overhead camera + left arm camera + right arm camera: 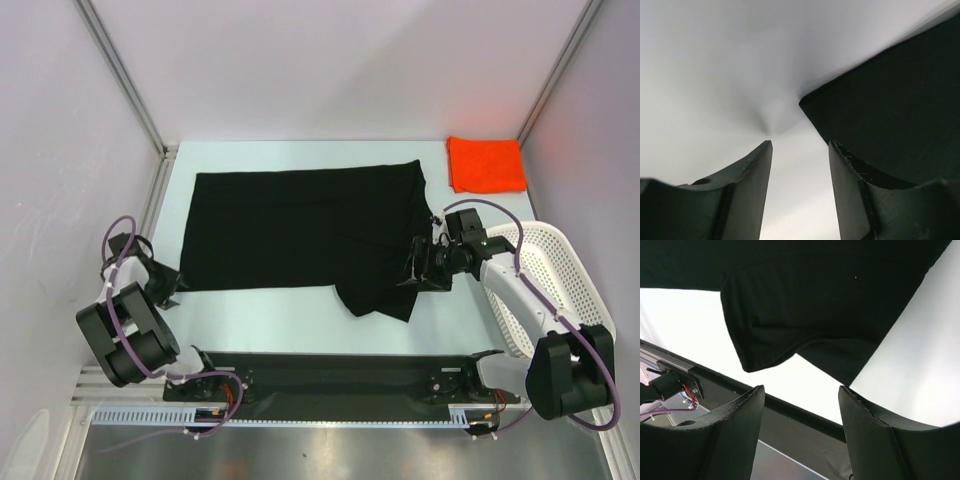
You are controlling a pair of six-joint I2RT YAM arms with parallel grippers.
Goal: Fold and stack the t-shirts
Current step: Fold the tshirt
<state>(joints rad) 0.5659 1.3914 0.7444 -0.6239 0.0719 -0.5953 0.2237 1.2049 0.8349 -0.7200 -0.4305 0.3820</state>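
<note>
The black t-shirt [300, 225] lies spread flat across the middle of the white table, with a sleeve hanging toward the near right [380, 295]. The orange-red t-shirt [485, 164] sits folded at the back right corner. My left gripper [174, 287] is low at the black shirt's near left corner; in the left wrist view it [800, 147] stands open over bare table, the shirt's corner [890, 100] just to the right. My right gripper [413, 272] hovers at the shirt's right edge, open [800, 390], with the sleeve [805, 310] ahead and nothing between its fingers.
A white mesh basket [560, 262] stands at the right edge beside the right arm. A black rail [330, 375] runs along the near edge between the arm bases. Grey walls and metal posts close in the back and sides.
</note>
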